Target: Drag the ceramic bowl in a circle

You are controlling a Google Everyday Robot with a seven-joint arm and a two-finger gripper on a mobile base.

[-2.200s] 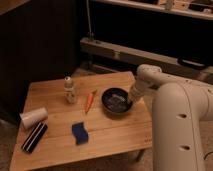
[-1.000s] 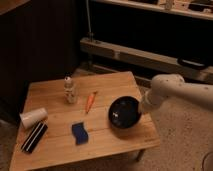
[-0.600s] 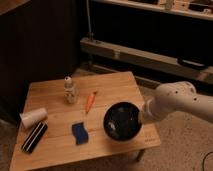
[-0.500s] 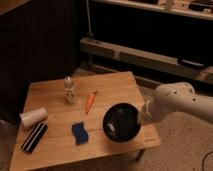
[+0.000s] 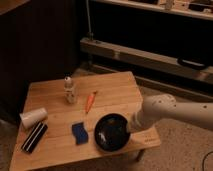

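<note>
The ceramic bowl [image 5: 111, 131] is a glossy black round bowl held above the wooden table [image 5: 115, 90], near its front edge, right of the blue sponge [image 5: 79, 131]. Its inner bottom shines. My white arm [image 5: 165, 112] reaches in from the right. The gripper [image 5: 129, 127] is at the bowl's right rim, hidden behind the wrist and the bowl.
An orange carrot-like item [image 5: 90, 101] lies mid-table. A small bottle [image 5: 69, 90] stands at the back left. A white paper cup [image 5: 33, 117] lies on its side at the left, with a black bar-shaped object [image 5: 34, 137] in front of it. The table's front edge is just below the bowl.
The bowl has moved from the table's right middle toward the front and then left, with the arm following it. It is now closer to the blue sponge.
</note>
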